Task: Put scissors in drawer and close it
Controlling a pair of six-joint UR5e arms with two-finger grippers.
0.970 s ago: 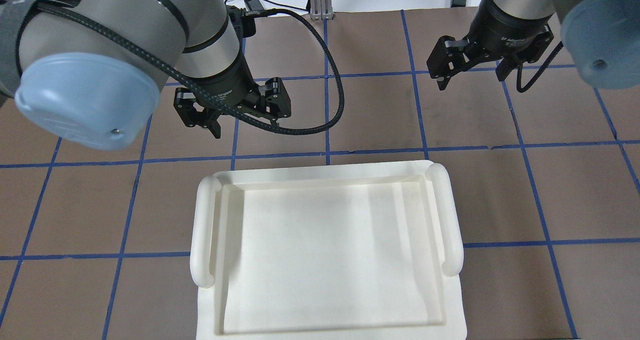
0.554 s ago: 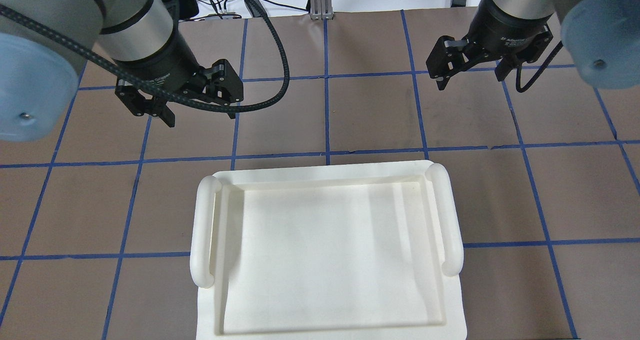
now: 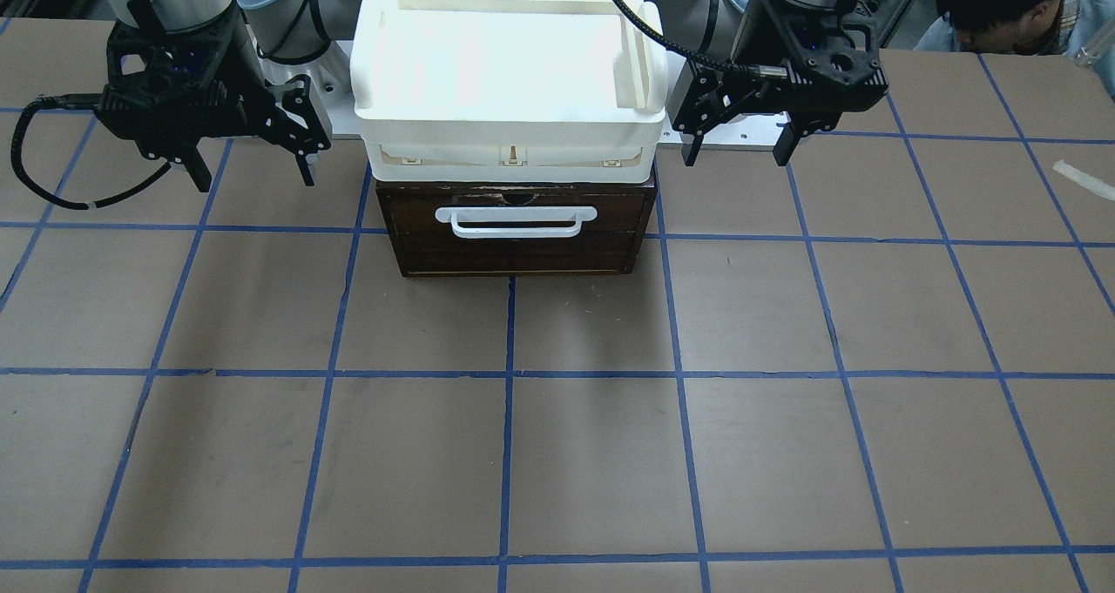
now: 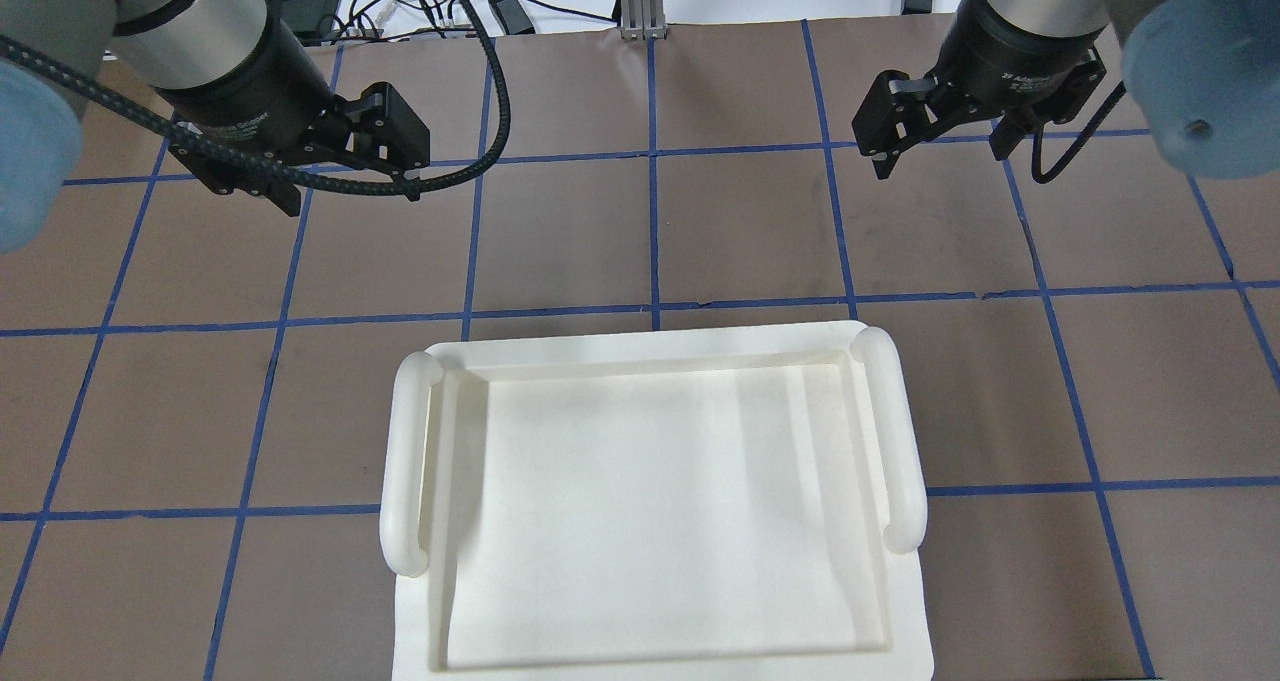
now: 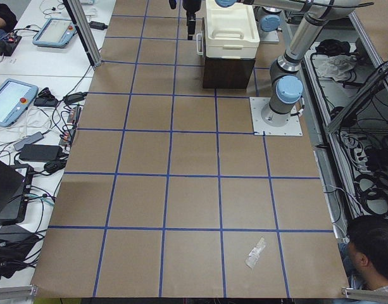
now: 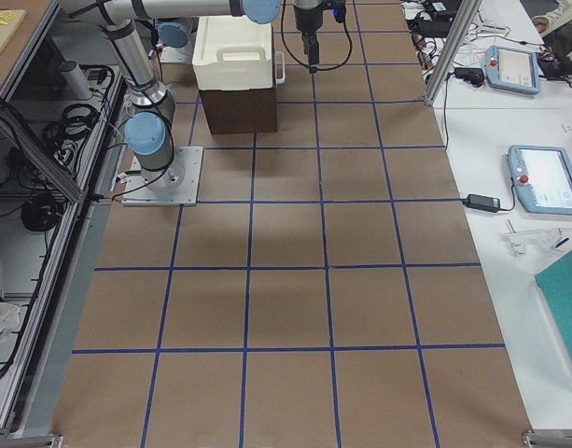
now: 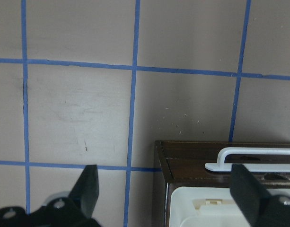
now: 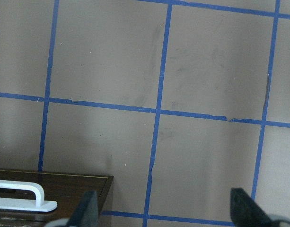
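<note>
Drawer point(image 3: 516, 245) sat pushed in, cream tray point(image 3: 510, 144) on top. My left gripper point(image 3: 736, 147) hung beside the drawer's left side and my right gripper point(image 3: 253, 168) beside its right. Both sets of jaws were apart, gripping nothing.

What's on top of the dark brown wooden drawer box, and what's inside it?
An empty cream-white plastic tray sits on the dark brown wooden drawer box. Its drawer is shut, so the inside is hidden.
</note>
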